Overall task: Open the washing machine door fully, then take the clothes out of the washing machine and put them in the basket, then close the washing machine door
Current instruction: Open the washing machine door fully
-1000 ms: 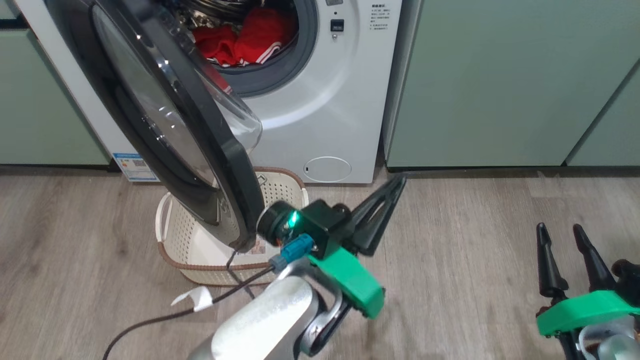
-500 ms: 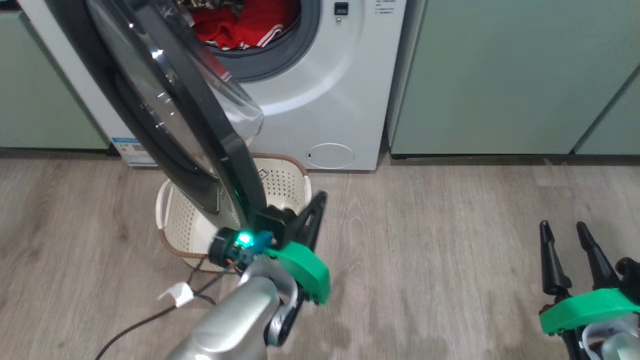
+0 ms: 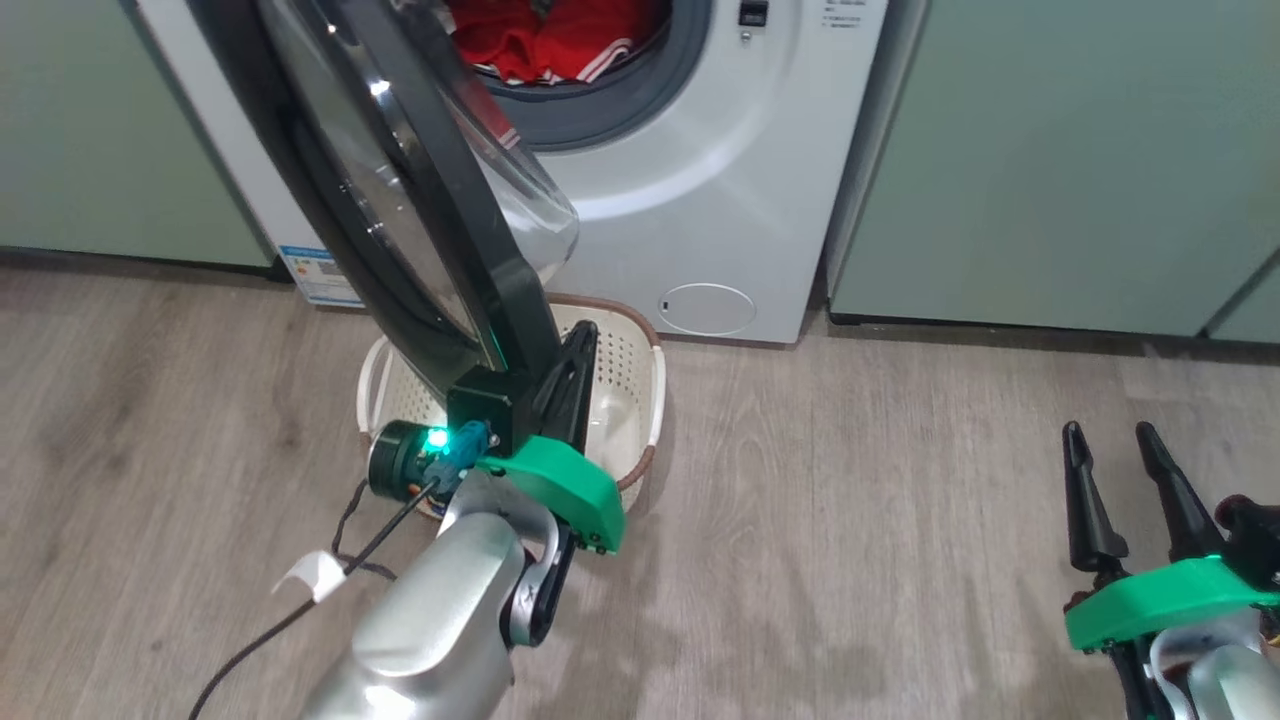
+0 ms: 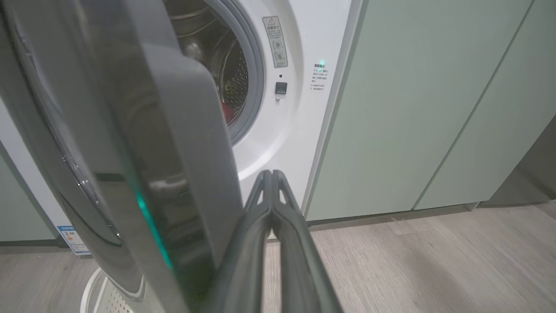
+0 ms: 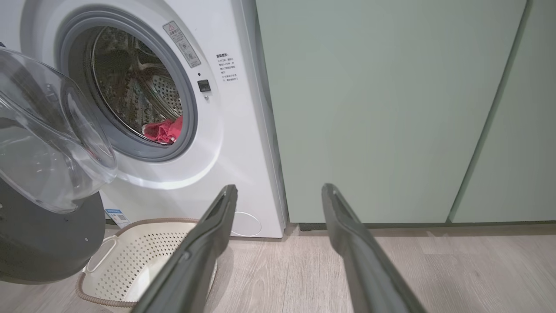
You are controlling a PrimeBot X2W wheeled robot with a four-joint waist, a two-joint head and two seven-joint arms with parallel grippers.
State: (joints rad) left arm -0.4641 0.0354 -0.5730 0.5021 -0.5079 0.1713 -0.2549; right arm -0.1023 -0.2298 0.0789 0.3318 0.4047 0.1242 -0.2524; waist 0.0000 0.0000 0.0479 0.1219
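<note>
Jaws of the left gripper (image 3: pixel 585 335) were pressed shut on nothing, lying just beside the lower edge of the washing machine door (image 3: pixel 470 230); whether they touched it could not be told. The door stood swung outward, its upper part cut off by the frame. It hid much of the basket (image 3: pixel 628 372) on the floor (image 3: pixel 850 500) beneath, and the basket's visible interior was bare cream plastic. Right of the door, the washing machine (image 3: pixel 700 200) held the clothes (image 3: pixel 560 40) at the front lip of its drum (image 5: pixel 130 87), whose top was cropped in the head view. Pale green cabinets (image 3: pixel 1050 150) followed. At far right, the right gripper (image 3: pixel 1108 432) hovered above the floor, jaws spread and holding nothing.
</note>
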